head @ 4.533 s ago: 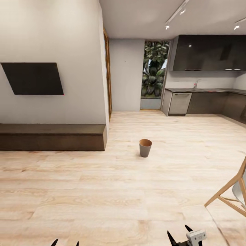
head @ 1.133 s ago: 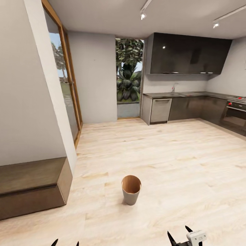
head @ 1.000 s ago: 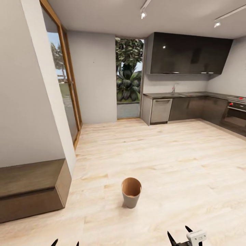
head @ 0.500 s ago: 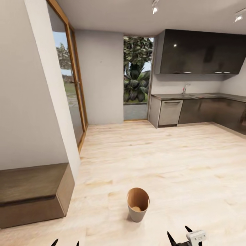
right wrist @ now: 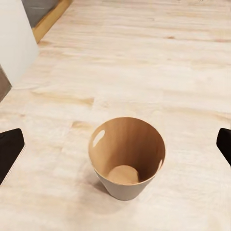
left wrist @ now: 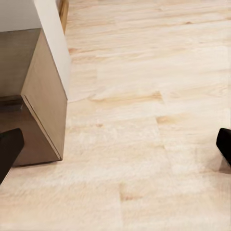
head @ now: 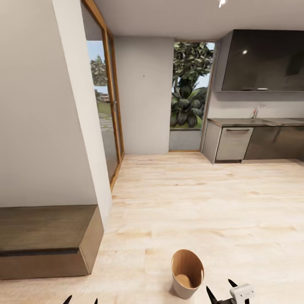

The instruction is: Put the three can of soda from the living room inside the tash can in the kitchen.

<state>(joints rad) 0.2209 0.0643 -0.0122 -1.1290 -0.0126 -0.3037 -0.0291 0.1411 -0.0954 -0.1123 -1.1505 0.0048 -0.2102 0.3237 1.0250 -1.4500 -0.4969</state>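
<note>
The tash can (head: 187, 273) stands upright on the light wood floor just ahead of me, dark grey outside and coppery brown inside. In the right wrist view the tash can (right wrist: 126, 159) sits between and beyond the spread fingertips, and its inside holds nothing. My right gripper (head: 221, 289) is open, just right of the bin, and so it shows in its own wrist view (right wrist: 115, 147). My left gripper (head: 81, 300) pokes up at the lower edge, open over bare floor (left wrist: 115, 147). The can of soda are out of view.
A low dark wooden bench (head: 42, 236) juts from the white wall corner (head: 84, 126) on my left. Wood-framed glass doors (head: 107, 114) follow behind it. Kitchen cabinets and counter (head: 253, 141) line the far right. Open wood floor (head: 202, 198) lies between.
The camera has advanced and turned left, so the tash can now appears nearer, lower and further right, and the bench corner closer. Both grippers keep the same open pose.
</note>
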